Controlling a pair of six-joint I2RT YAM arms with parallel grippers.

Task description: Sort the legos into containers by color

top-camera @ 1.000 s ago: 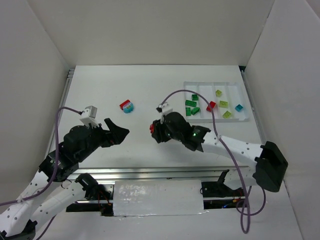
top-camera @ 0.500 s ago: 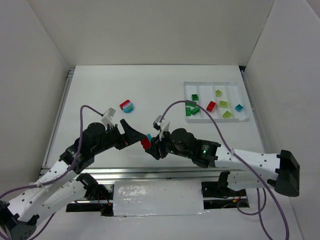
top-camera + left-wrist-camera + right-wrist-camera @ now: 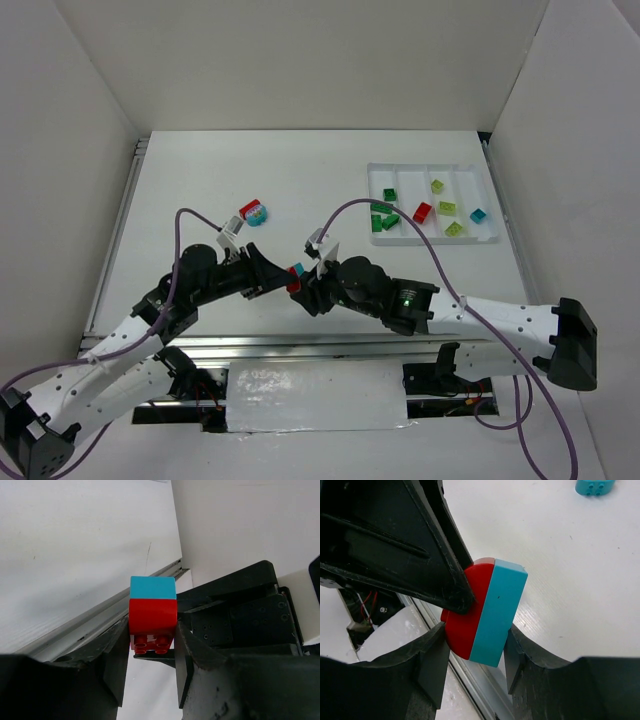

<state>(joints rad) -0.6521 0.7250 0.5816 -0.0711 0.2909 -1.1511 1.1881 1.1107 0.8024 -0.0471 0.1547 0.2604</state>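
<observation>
Nearest to me, just above the front edge of the table (image 3: 330,170), both my claws met on one red-and-teal brick pair (image 3: 152,617). My left claw (image 3: 153,649) was closed down on the red half, one finger against each flat side, with the red brick's studs showing between the fingers. My right claw (image 3: 477,646) was closed around the same pair from the opposite side, a finger on either flank. The pair hung in the air between them, clear of the table.

I judged the pair to be light, rigid and smooth-sided. The stud joint would probably hold tightly, so each claw needed flat side walls of its own colour, close to the seam, to peel the halves apart. A glossy brick could easily squirt out of a pinch.

Farther out, a second red-and-teal pair (image 3: 254,212) lay loose on the table.

Farthest, at the back right, sat the white tray (image 3: 428,167). It held dark green bricks (image 3: 380,222) toward its left end, then a red brick (image 3: 422,211), yellow-green bricks (image 3: 446,208), and a teal brick (image 3: 478,215) at its right end.
</observation>
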